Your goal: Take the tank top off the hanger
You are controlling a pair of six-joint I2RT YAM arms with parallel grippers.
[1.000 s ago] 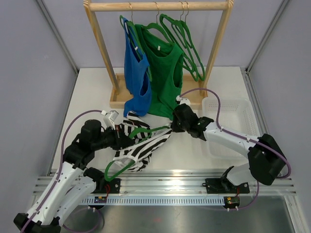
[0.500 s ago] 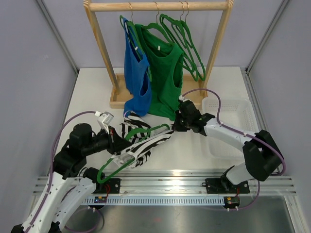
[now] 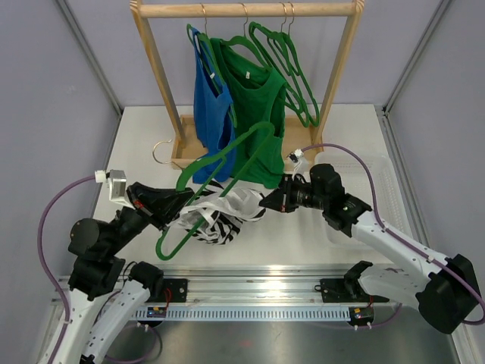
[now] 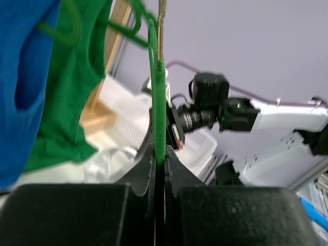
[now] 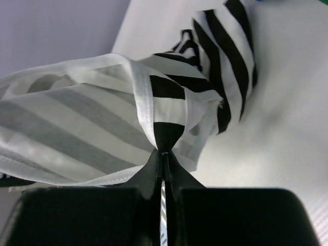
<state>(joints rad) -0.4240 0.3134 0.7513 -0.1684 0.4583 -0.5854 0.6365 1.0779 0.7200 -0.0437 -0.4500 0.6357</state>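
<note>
Middle crowded; left rear and near strip open.

The wooden rack (image 3: 159, 83), hung with a blue tank top (image 3: 212, 121), a green tank top (image 3: 258, 114) and spare hangers (image 3: 292, 68), walls off the back of the counter (image 3: 140, 136). The green hanger (image 3: 220, 171) clamped in the left pincer (image 3: 178, 199) slants up across those garments. The striped tank top (image 3: 220, 216), pinched by the right pincer (image 3: 265, 203), sags between both arms. A white basket (image 3: 383, 182) fills the right side. Bare counter lies at the far left and along the near edge.

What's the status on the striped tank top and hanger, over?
Left fingers shut on hanger. Right fingers shut on tank top. Tank top bunched at hanger's lower end, not clearly off. Hanger's upper end close to hung green top.
</note>
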